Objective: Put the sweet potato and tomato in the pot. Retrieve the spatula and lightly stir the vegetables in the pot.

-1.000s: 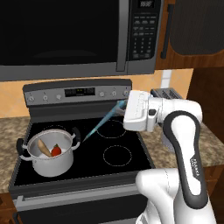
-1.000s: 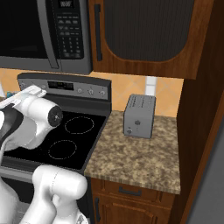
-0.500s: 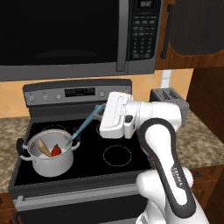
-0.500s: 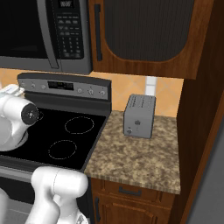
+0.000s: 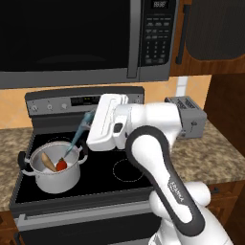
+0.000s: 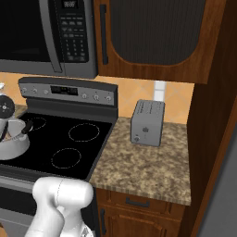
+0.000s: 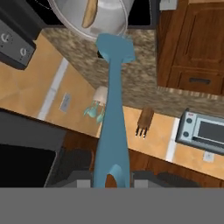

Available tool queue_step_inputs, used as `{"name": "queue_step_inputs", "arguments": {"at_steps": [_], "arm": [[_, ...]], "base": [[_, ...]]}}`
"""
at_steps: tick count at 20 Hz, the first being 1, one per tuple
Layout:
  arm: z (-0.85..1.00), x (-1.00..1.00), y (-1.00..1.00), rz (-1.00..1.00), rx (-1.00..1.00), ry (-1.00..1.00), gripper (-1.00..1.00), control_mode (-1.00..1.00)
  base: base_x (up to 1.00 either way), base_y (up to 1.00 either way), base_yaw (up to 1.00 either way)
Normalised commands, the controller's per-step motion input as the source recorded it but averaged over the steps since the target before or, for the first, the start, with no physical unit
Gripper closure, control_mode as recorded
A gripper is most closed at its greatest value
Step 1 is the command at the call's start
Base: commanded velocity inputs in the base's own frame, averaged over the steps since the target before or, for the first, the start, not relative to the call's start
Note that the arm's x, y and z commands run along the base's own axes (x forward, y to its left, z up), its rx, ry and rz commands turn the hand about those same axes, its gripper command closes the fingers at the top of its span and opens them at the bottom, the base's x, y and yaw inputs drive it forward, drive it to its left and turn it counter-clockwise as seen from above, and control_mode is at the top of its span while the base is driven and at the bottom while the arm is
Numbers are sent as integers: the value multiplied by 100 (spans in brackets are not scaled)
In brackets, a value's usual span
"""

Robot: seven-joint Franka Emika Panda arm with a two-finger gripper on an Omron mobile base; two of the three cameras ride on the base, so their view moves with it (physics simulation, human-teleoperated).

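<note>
The gripper is clamped on the spatula, whose blade reaches down from it to just above the pot on the stove's front left burner, which holds the sweet potato and tomato.

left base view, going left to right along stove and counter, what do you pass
pot → sweet potato → tomato → spatula → toaster
</note>
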Motion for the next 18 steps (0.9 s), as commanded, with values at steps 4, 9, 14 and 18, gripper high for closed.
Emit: {"name": "queue_step_inputs", "arguments": {"at_steps": [4,9,14,18], "arm": [[0,1,44,-10,-19,5,100,-100],[-9,3,35,-3,-3,7,100,-100],[-27,0,20,0,1,8,100,-100],[-41,6,30,0,1,0,100,-100]], "base": [[0,0,0],[0,0,0],[0,0,0],[0,0,0]]}}
